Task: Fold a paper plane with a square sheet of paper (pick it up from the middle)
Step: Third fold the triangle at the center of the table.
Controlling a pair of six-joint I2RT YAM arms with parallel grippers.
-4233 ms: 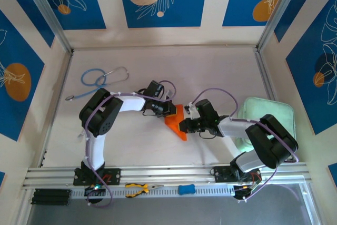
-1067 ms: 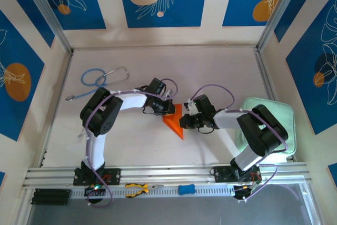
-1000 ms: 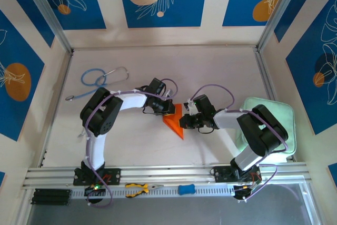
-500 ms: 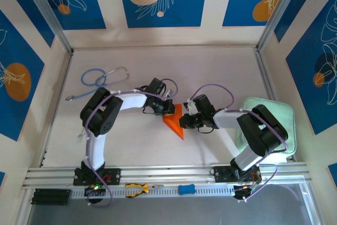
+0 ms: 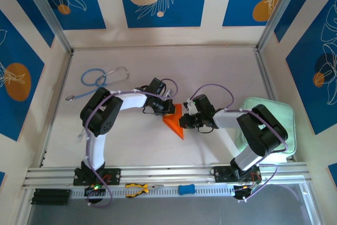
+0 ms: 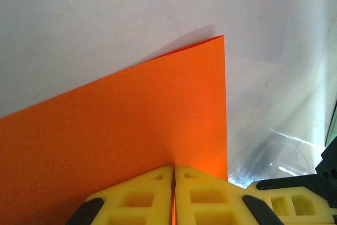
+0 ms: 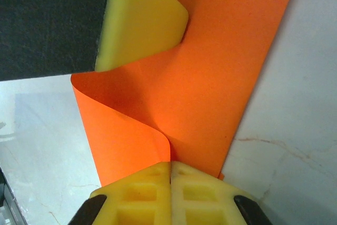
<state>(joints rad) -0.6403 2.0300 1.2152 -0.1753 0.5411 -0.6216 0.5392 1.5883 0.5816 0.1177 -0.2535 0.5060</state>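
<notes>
From above, you have the orange paper (image 5: 175, 122), folded to a pointed wedge, over the middle of the tabletop (image 5: 210, 72). The left tool (image 5: 169, 110) grips its far-left edge and the right tool (image 5: 184, 121) grips its right side. Bare surface lies open beyond it and toward you. A stethoscope (image 5: 102, 80) lies well apart at the far left, and a green pad (image 5: 281, 117) sits at the right under the right arm.

At your left wrist, the yellow jaws are pressed together on the paper's (image 6: 131, 125) near edge. Its far corner casts a shadow on the white tabletop.

At your right wrist, the jaws are clamped on a curled fold of the paper (image 7: 210, 77). The left tool's yellow finger (image 7: 139, 22) touches the paper's left side.
</notes>
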